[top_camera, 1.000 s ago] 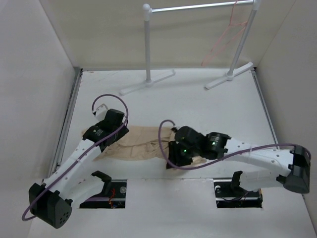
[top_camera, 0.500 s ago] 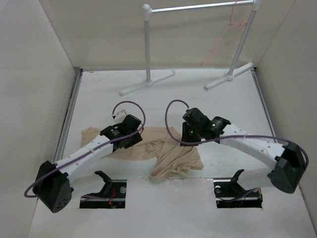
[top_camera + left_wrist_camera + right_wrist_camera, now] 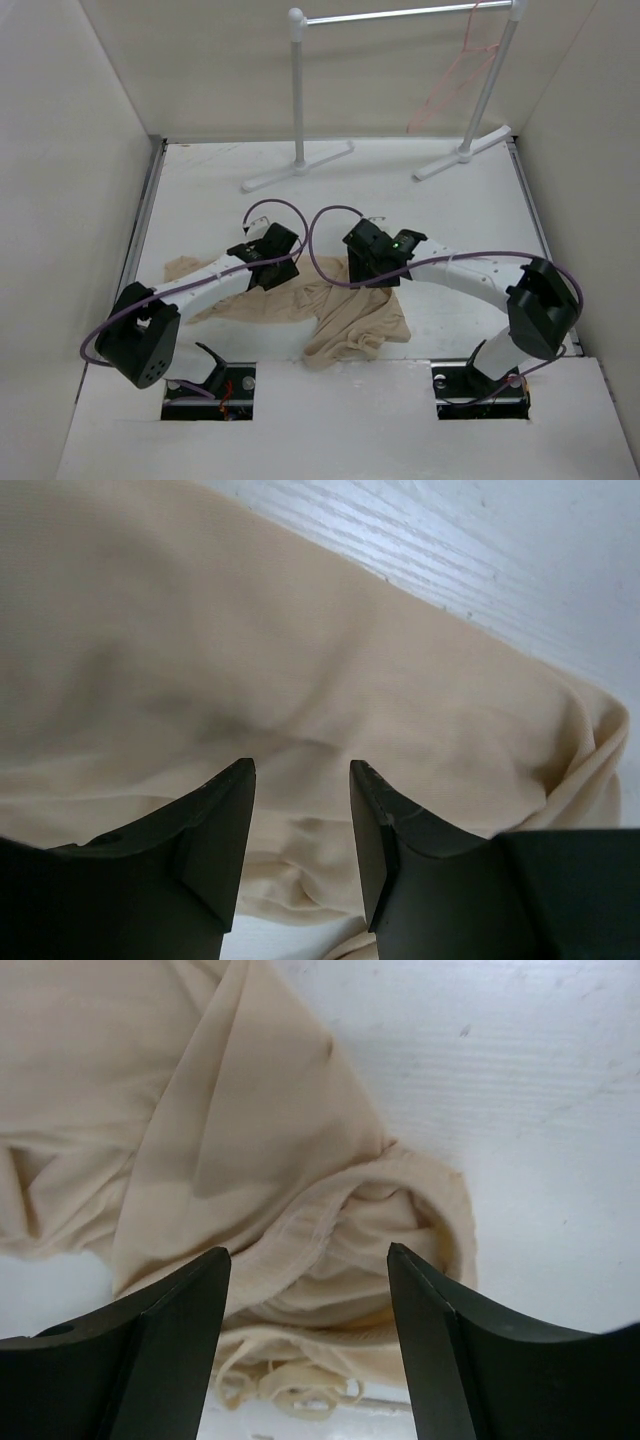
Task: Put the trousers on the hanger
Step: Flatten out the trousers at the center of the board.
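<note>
— So, where are your trousers [image 3: 350, 320] lying?
— They are lying crumpled on the table [image 3: 450, 200] toward 6 o'clock, under both your arms.
— And your grippers?
— Your left gripper [image 3: 300, 770] is pointing at the cloth with its fingers spread. Your right gripper [image 3: 308, 1255] is gaping wider over a bunched fold. Your hanger [image 3: 443, 97] is dangling at 1 o'clock from the rack [image 3: 297, 90].

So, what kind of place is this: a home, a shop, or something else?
Probably a robot test cell, not a home: plain white walls box in a white table, a left arm and a right arm stand at its near edge, and a small garment rack carries one hanger.
</note>
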`<state>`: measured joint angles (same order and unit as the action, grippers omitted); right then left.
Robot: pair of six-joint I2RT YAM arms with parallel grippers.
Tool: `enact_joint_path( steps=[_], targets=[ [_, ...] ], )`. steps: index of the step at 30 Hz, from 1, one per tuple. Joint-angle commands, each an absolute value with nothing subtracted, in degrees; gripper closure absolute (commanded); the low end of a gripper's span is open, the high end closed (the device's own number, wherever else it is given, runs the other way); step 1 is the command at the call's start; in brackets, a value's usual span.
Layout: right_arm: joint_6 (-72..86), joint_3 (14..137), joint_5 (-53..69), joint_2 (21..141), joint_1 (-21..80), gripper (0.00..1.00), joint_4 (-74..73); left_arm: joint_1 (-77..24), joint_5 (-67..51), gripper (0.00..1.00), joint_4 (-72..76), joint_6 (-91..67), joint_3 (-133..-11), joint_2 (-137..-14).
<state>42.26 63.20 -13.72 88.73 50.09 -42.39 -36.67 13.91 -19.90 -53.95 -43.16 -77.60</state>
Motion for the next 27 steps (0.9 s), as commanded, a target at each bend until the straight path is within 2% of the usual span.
enact_joint_path(
  steps=[1, 4, 9, 12, 14, 16, 18, 23, 25, 27],
  targets=[
    [43.42, 66.44, -18.19, 92.98, 47.6, 0.32, -42.01, -34.85, 14.41, 0.59, -17.05, -51.51, -43.68, -78.92],
    [44.9, 66.71, -18.98, 94.57, 44.97, 0.38, -41.93, -32.48, 14.33, 0.6, -16.79, -51.24, -43.33, -79.72],
    [45.26, 65.66, -20.3, 94.74, 42.06, 0.41, -42.36, -28.09, 14.68, 0.61, -16.52, -50.1, -42.1, -81.03],
    [45.35, 63.81, -20.57, 94.4, 39.86, 0.52, -42.01, -24.57, 14.68, 0.63, -16.44, -50.01, -40.96, -81.74],
    [45.79, 61.8, -19.87, 92.91, 38.02, 0.73, -41.05, -21.24, 14.77, 0.64, -16.17, -50.01, -39.47, -81.39],
    [45.97, 60.39, -18.99, 91.68, 36.18, 0.86, -40.78, -19.13, 14.5, 0.66, -16.08, -49.75, -38.68, -81.21],
    [46.49, 58.81, -17.33, 89.4, 33.64, 0.94, -39.73, -17.37, 14.33, 0.67, -16.08, -49.31, -38.06, -81.12],
    [51.85, 53.18, -10.65, 78.32, 21.86, 0.99, -34.02, -11.74, 14.76, 0.71, -16.7, -48.25, -36.13, -78.93],
    [55.7, 49.5, -5.74, 74.19, 10.56, 1.0, -30.17, -10.07, 14.85, 0.72, -17.31, -47.47, -35.95, -77.35],
    [58.25, 47.13, -3.53, 73.48, 3.34, 0.99, -27.44, -9.45, 14.85, 0.72, -18.36, -46.67, -36.65, -76.56]
  ],
)
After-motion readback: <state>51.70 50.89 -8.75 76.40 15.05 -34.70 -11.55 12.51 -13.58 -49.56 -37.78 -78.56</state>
